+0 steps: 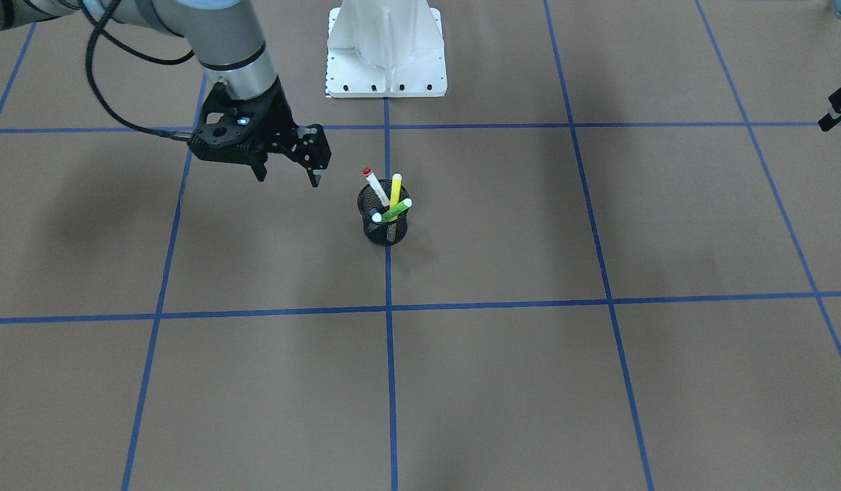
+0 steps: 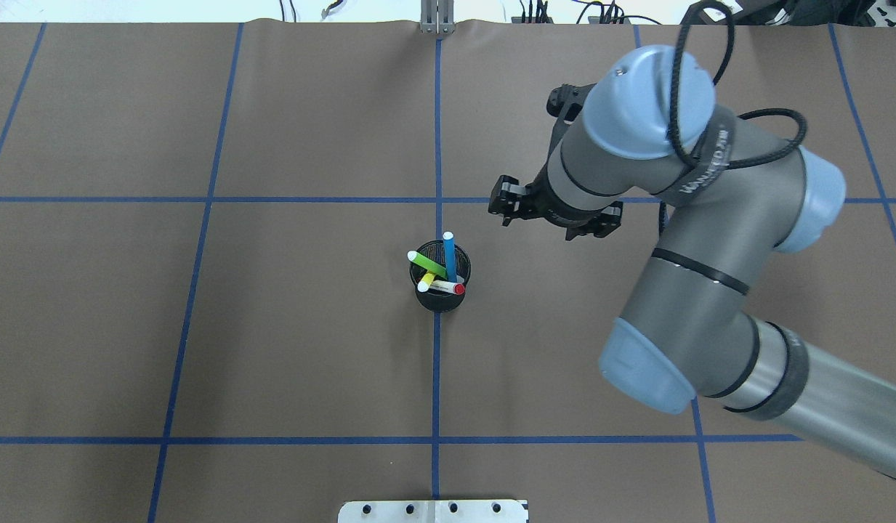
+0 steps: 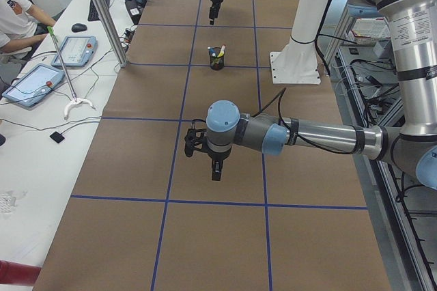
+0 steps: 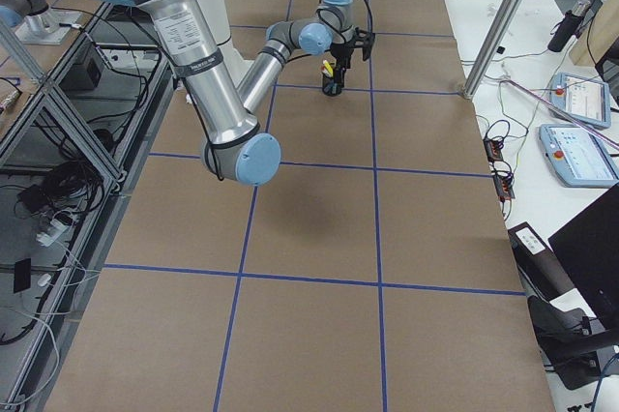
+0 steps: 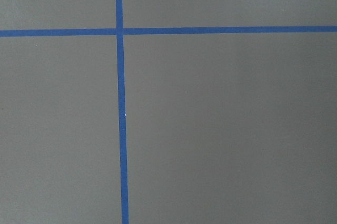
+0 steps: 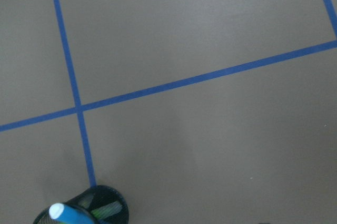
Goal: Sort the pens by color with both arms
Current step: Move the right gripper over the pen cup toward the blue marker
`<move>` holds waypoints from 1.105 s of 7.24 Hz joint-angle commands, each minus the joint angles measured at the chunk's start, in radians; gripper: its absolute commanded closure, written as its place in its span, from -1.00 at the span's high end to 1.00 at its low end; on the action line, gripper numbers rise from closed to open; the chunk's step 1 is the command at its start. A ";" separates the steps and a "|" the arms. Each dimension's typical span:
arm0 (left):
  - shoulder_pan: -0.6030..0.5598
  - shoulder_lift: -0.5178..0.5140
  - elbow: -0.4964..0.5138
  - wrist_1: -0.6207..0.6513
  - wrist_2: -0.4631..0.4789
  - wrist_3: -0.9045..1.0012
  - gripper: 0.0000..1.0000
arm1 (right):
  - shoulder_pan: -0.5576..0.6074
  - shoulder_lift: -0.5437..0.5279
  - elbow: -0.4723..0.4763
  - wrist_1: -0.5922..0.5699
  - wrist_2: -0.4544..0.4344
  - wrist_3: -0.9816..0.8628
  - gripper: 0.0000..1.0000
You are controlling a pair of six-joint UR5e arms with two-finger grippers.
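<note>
Four pens stand together in a black mesh cup at the table's middle: a white pen with a red cap, a yellow pen, a green pen and a blue pen. My right gripper hangs open and empty above the table, on the robot's right of the cup and apart from it. Its wrist view shows the cup's rim and the blue pen's tip at the bottom left. My left gripper hovers far off over bare table. It is open.
The white bolted pedestal base stands behind the cup. Blue tape lines grid the brown table cover. In the left side view a side table with tablets, a metal pole and a seated person flank the table.
</note>
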 commanded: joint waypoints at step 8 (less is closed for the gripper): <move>0.000 -0.001 0.012 0.000 -0.003 0.003 0.99 | 0.062 0.284 -0.536 0.106 0.350 -0.129 0.40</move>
